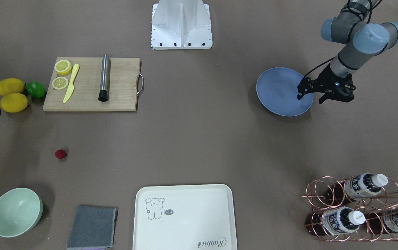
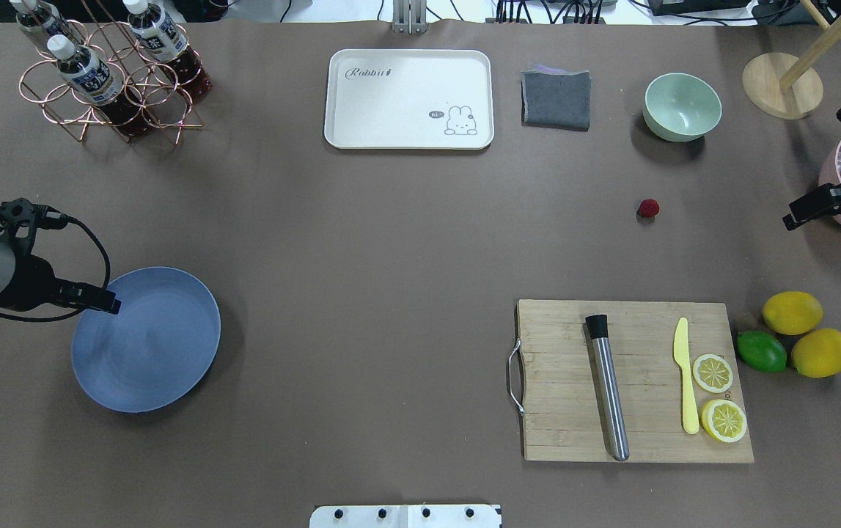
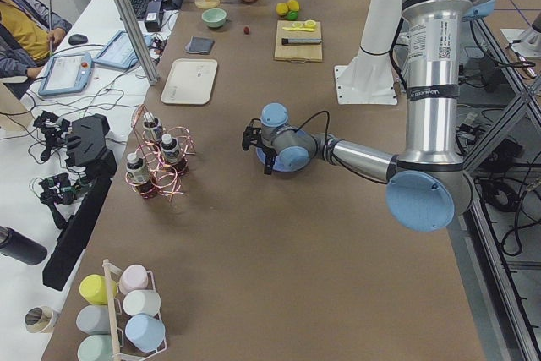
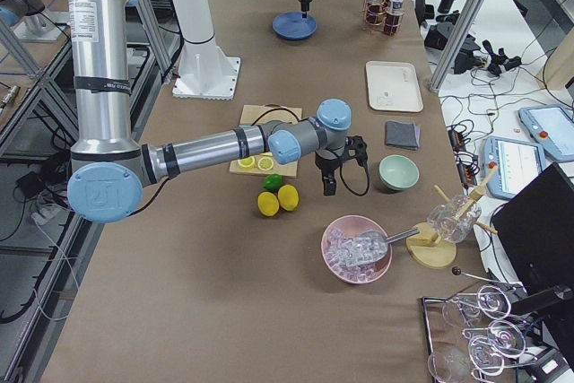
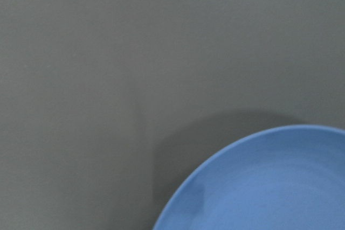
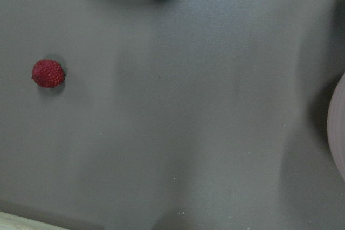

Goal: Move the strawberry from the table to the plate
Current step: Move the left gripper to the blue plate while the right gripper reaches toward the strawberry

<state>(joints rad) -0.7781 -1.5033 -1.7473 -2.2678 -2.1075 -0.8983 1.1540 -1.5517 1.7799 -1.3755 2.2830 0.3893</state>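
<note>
The small dark red strawberry (image 2: 649,208) lies alone on the brown table (image 2: 391,235), between the pale green bowl and the cutting board. It also shows at the left of the right wrist view as the strawberry (image 6: 48,74). The blue plate (image 2: 145,339) sits empty on the robot's left side. My left gripper (image 1: 311,98) hangs open over the plate's (image 1: 278,92) outer edge, holding nothing. My right gripper (image 4: 342,177) hovers open above the table, with one finger (image 2: 805,211) to the right of the berry and well apart from it.
A wooden cutting board (image 2: 636,381) carries lemon halves, a yellow knife and a steel cylinder. Two lemons and a lime (image 2: 761,351) lie beside it. Green bowl (image 2: 682,106), grey cloth (image 2: 556,99), cream tray (image 2: 409,99), bottle rack (image 2: 108,73), pink ice bowl (image 4: 357,248).
</note>
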